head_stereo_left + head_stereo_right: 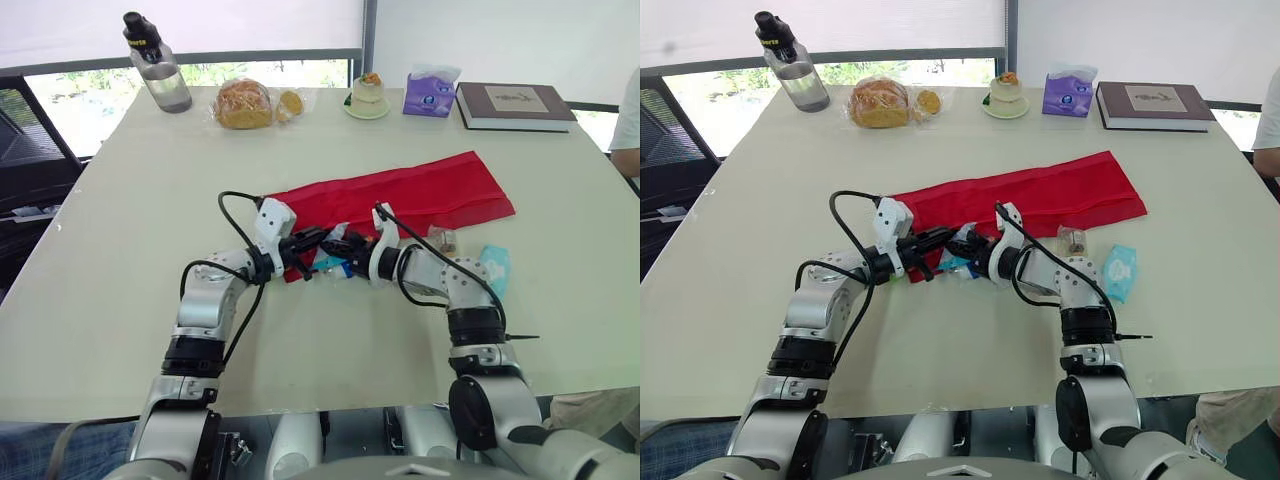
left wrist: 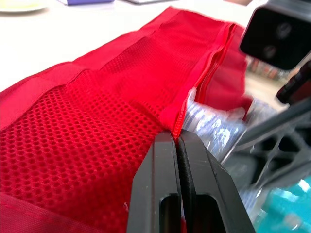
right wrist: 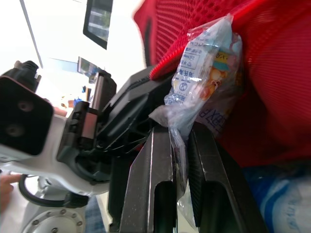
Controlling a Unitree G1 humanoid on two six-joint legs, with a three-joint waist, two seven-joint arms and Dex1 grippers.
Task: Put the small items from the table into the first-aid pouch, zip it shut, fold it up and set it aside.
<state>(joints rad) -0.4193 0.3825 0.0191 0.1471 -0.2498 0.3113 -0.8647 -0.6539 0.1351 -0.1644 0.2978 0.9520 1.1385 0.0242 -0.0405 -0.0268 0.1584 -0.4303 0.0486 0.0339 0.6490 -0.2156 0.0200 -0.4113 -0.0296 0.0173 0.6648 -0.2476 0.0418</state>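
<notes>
We've got the left gripper (image 2: 178, 141) pinched tight on the edge of the red pouch (image 1: 420, 192), which lies mid-table (image 1: 120, 250). The right gripper (image 3: 179, 136) is clamped on a clear plastic packet (image 3: 204, 63) right at the pouch's mouth.

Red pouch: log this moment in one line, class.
left gripper: shut on pouch edge | right gripper: shut on clear packet at pouch mouth | blue pack: on table
</notes>
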